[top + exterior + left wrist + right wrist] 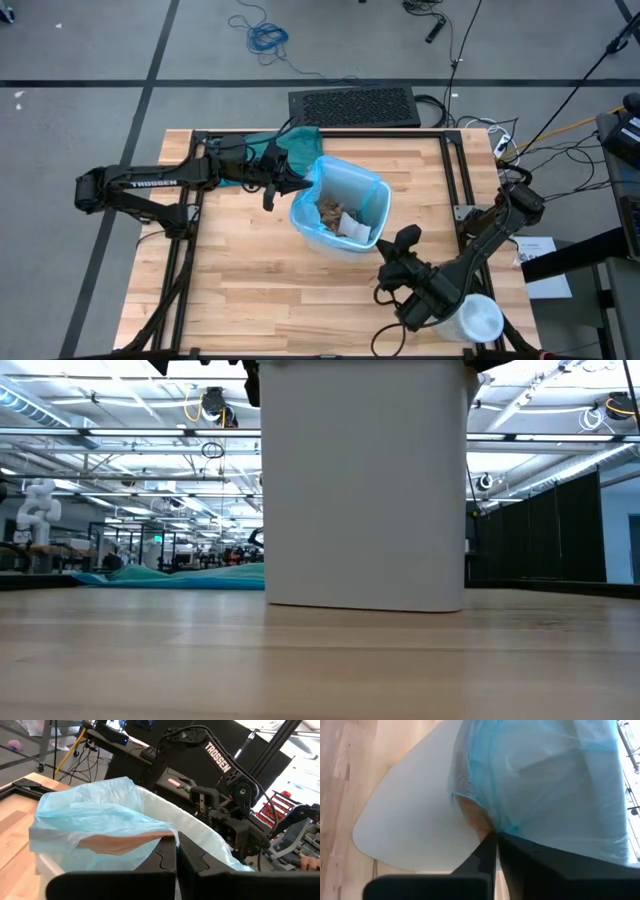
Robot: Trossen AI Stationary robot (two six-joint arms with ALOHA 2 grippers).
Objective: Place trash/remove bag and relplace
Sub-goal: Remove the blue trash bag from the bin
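Observation:
A white bin (365,480) stands mid-table, lined with the light-blue bag (340,175), whose edge folds out over the rim. Trash (330,212), brown paper wads and a white scrap, lies at the bottom inside. My left gripper (298,186) is at the bin's left rim, shut on the bag. My right gripper (402,240) is at the bin's near right corner, shut on the bag's overhang. My left gripper pinches the bag's folded-over edge (167,834) at the bin's left rim between its two shut fingers, coming in level from the table's left. The plastic bunches at the fingertips and stays draped over the rim. My right gripper pinches the lower hem of the bag's overhang (490,827) on the bin's outer wall (410,820) between its shut fingers, slanting in from the table's near right side. The plastic gathers into creases at the fingertips. One layer or several, I cannot tell.
A darker teal-green plastic bag (292,140) lies on the table's far edge behind the bin. A white tub (478,320) stands at the near right corner under the right arm. Bare wood lies to the bin's near left.

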